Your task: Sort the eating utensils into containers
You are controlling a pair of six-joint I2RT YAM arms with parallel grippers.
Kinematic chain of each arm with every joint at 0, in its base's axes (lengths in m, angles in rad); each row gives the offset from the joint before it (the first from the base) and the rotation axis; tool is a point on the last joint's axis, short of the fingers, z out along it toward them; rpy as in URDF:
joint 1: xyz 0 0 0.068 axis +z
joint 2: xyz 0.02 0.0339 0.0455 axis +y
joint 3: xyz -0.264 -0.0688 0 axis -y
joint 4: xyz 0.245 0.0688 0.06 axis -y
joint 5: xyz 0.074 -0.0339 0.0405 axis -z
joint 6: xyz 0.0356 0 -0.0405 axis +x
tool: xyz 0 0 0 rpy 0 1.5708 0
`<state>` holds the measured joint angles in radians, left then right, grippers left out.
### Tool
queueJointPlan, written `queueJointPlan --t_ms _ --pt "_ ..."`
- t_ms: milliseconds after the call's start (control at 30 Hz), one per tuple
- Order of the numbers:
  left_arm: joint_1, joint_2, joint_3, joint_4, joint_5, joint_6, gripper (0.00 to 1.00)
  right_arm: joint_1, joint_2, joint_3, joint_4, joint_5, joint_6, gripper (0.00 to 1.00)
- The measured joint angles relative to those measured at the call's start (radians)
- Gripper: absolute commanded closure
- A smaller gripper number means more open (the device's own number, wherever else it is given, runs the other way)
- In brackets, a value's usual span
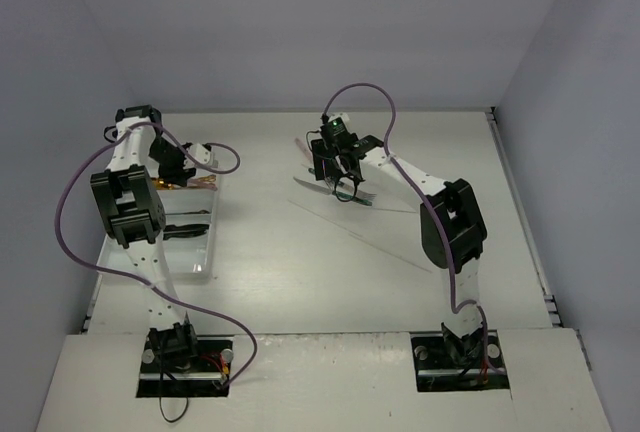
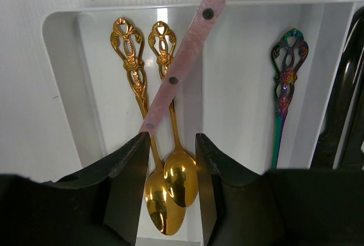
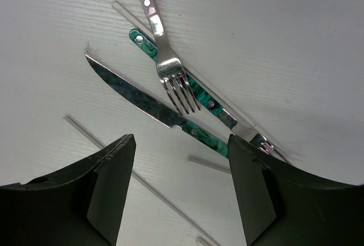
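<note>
The tray is set by the left edge of the counter, and the left arm is reached over its far end. In the left wrist view two gold spoons are laid side by side in the compartment at the tray's corner. A rainbow spoon is laid alone in the next compartment, and something black is glimpsed in a further one. A pink handle is propped slantwise across the gold spoons with its tip on the tray's rim, so it is judged not yet settled flat. The left jaws are partly spread over this spot. The spoon bowls are seen through the gap and nothing is seen pinched, though the pink handle's lower end is hidden behind one finger and contact there cannot be told. The other cutlery is gathered toward the far middle of the counter, under the right arm. There the right jaws are spread wide and empty above a pink-handled fork, which is crossed over a green-handled piece beside a green-handled knife, with pale sticks scattered around. The wide spread is judged suited to straddling one piece. Since the fork is laid on top, it is likely the easiest to be lifted without the others being dragged.
</note>
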<state>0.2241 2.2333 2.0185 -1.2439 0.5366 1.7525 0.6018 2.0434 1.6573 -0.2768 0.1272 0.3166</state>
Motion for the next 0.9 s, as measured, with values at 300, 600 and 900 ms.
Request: queueJointPlan --t_ms 300,600,900 --pt "0.000 0.051 0.051 -0.012 -0.023 0.074 0.66 0.000 0.000 -0.002 -0.013 0.000 0.002 0.36" --pt "0.000 0.115 0.108 -0.014 -0.035 0.085 0.66 0.000 0.000 -0.002 -0.030 0.000 0.001 0.36" --pt "0.000 0.151 0.148 -0.015 -0.040 0.094 0.72 0.000 0.000 -0.001 -0.045 0.000 0.002 0.36"
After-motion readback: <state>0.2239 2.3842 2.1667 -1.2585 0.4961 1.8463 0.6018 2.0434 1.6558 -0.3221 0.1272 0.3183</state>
